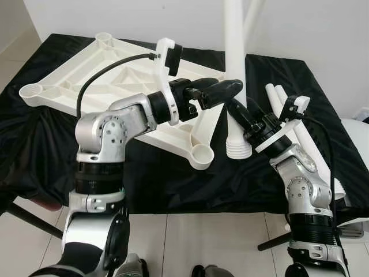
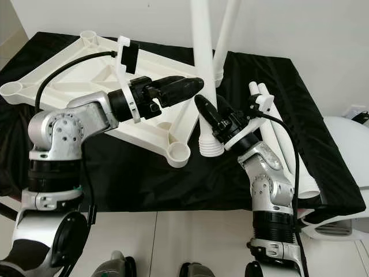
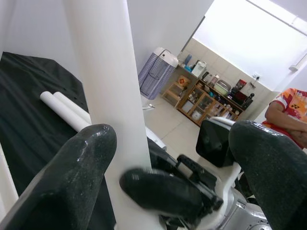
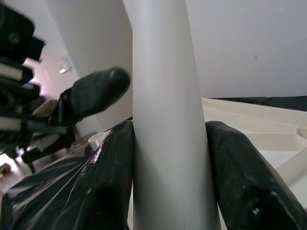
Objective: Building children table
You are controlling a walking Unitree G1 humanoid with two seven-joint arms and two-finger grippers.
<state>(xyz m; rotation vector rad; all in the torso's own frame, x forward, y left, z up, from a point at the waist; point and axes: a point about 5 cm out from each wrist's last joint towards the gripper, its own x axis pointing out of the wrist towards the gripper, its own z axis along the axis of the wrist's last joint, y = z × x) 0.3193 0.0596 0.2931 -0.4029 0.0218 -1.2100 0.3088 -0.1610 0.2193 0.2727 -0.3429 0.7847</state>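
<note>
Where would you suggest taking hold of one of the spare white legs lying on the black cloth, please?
Grip a spare white leg around its plain round shaft near the middle, coming down from above. It lies flat on the black cloth, close beside another leg, so the top is likely the freest side.

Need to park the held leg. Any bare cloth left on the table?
Bare black cloth along the near edge, below the white ribbed plastic tabletop. Crowded at centre: the right claw holds the upright white leg, with the left claw open beside it; spare white legs fill the right.

Smooth matt white plastic table leg (image 1: 234,52) and tabletop (image 1: 86,75); slightly shiny black cloth (image 1: 34,144).
</note>
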